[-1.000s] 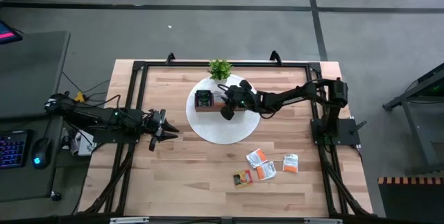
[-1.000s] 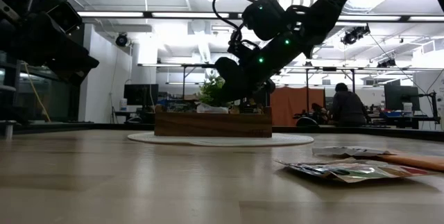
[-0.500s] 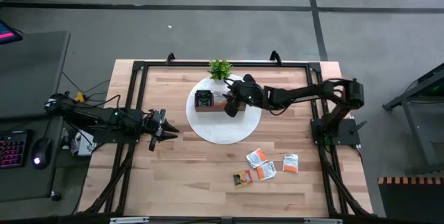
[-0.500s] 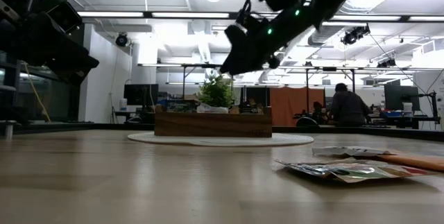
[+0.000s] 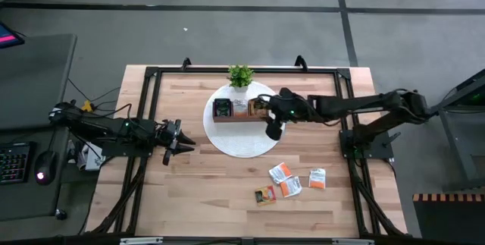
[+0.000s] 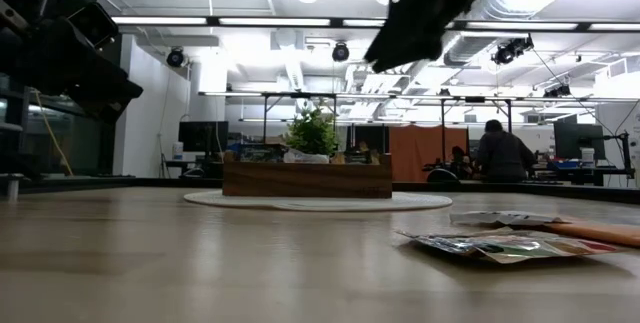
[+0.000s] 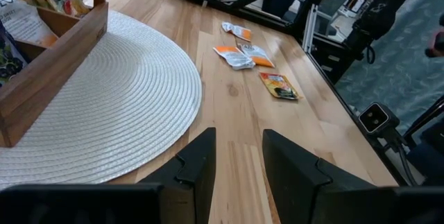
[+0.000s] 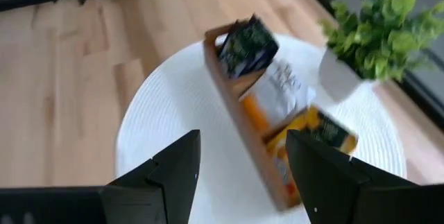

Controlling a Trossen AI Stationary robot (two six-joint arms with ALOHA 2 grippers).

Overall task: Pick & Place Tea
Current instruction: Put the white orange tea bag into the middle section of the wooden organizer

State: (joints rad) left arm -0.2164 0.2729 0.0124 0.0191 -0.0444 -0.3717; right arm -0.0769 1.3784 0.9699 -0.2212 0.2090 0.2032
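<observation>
While low view hides tray contents, right fingers (image 8: 243, 175) parted, empty, left fingers (image 7: 239, 161) parted, empty.

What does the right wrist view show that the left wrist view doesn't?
Only the right wrist view shows the potted plant and the right gripper with fingers apart and empty. Only the left wrist view shows the loose sachets on the bare table and the left gripper, waiting. Both share the tray and white round mat.
</observation>
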